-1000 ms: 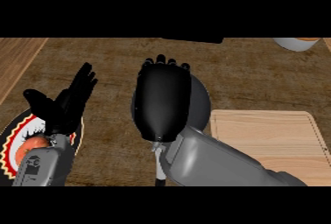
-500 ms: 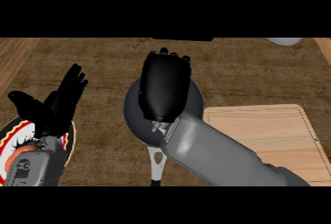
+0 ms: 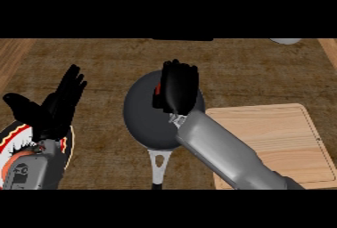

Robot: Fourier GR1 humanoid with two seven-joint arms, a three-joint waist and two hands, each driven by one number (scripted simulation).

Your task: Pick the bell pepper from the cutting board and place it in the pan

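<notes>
Head view, looking steeply down on a dark wood-grain tabletop.

Right hand is hanging over the pan, back of the hand facing up, forearm running in from the lower right corner. Its fingers are pointing away toward the far side of the pan and are bending downward, curling round something underneath. A small sliver of red is showing at the hand's left edge, against the dark pan floor: this is reading as the bell pepper, mostly hidden by the hand. Pepper is sitting within the pan's outline; whether it is touching the pan bottom cannot be told, since the hand is covering it.

Pan is dark grey and round, lying left of the cutting board, with a pale handle pointing toward the lower edge of the view. Right forearm is crossing the pan's near-right rim and the board's left corner.

Cutting board is light wood, lying at the right, just beside the pan.

Left hand is showing at the left, fingers straight and spread, pointing up, thumb out to the side, grasping nothing. Beneath and behind it a round plate with a red and white pattern is lying at the left edge, partly covered by the left forearm.

A pale object is peeking in at the top right, too cut off to identify.
</notes>
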